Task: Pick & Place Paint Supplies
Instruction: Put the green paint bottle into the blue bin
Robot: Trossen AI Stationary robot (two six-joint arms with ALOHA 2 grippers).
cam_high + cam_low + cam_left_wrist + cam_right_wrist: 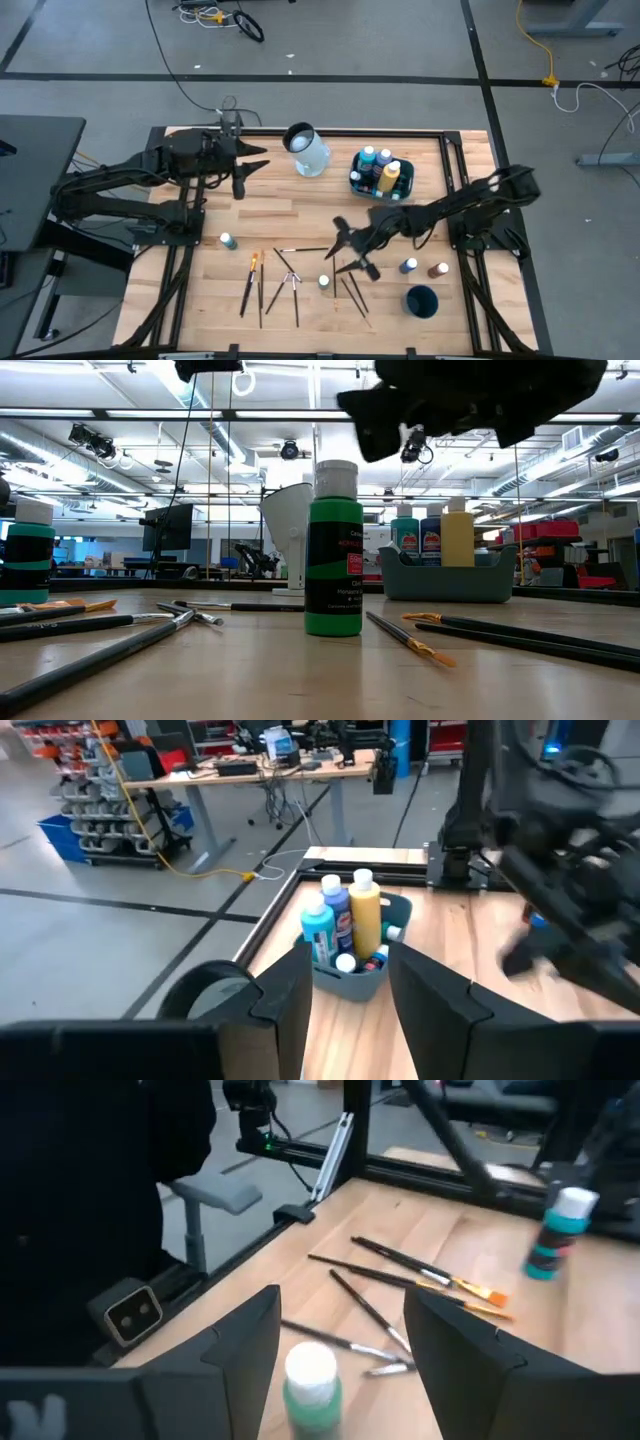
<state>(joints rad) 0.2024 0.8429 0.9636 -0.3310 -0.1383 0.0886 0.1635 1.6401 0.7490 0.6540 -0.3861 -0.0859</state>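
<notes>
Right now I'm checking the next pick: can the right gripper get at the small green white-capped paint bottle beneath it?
Probably yes. The right gripper hangs open above the green white-capped bottle, which stands upright between its fingers; the thin paintbrushes lie beyond, not blocking.

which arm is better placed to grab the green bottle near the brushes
Right. Its tool hangs open just by the green bottle, which shows between its fingers in the right wrist view. The left tool waits far back beside the jug.
</notes>
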